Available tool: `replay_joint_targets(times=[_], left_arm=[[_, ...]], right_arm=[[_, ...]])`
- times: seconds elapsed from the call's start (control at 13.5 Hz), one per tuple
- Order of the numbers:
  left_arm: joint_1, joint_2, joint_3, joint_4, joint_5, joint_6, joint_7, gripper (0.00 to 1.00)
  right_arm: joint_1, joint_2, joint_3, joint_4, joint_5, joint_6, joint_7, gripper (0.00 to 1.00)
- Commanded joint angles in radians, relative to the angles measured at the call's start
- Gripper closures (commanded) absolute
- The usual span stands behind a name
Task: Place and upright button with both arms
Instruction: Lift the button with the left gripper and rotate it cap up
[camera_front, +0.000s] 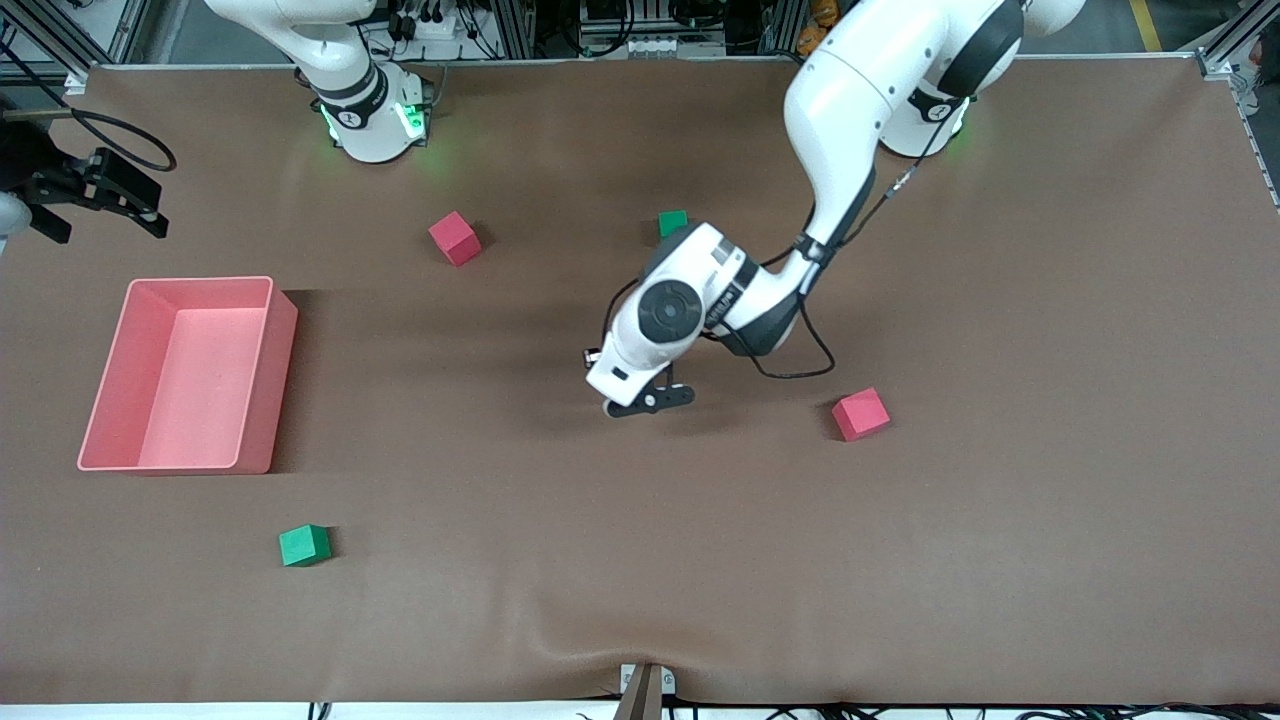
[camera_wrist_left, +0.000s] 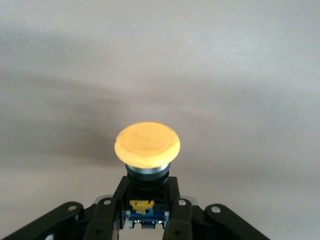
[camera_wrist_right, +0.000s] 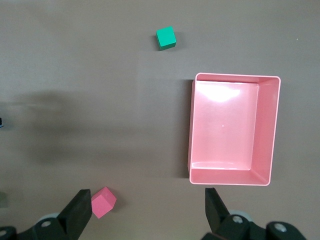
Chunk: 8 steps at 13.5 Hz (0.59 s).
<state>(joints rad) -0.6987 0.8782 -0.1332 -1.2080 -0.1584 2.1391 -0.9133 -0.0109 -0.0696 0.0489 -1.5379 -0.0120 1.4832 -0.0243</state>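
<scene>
Left gripper (camera_wrist_left: 145, 220), frame centre, clamps the button (camera_wrist_left: 147, 146) by its body, orange cap facing toward the wrist camera; right gripper (camera_wrist_right: 145, 212) waits open at upper left edge.

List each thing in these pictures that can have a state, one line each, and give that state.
button: gripped by its body in the left gripper, orange cap clear of the fingers.
left gripper: shut on the button, low over the mid-table.
right gripper: open, holding nothing, waiting above the pink bin.
pink bin: upright, empty.
</scene>
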Motion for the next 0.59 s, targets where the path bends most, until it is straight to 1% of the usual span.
replay_joint_targets(times=[0.0,0.3,0.52], left_arm=[[-0.080,-0.025,0.050,-0.016,0.133,0.057,-0.106,1.00],[-0.198,-0.024,0.087,-0.018,0.411,0.151,-0.341,1.00],[-0.274,-0.013,0.130,-0.018,0.662,0.166,-0.568,1.00]], right_arm=[[-0.017,-0.007,0.011,0.008,0.001,-0.015,-0.005,0.00],[-0.012,-0.007,0.011,0.007,0.006,-0.014,-0.002,0.00],[-0.014,-0.007,0.012,0.007,0.007,-0.012,-0.002,0.00]])
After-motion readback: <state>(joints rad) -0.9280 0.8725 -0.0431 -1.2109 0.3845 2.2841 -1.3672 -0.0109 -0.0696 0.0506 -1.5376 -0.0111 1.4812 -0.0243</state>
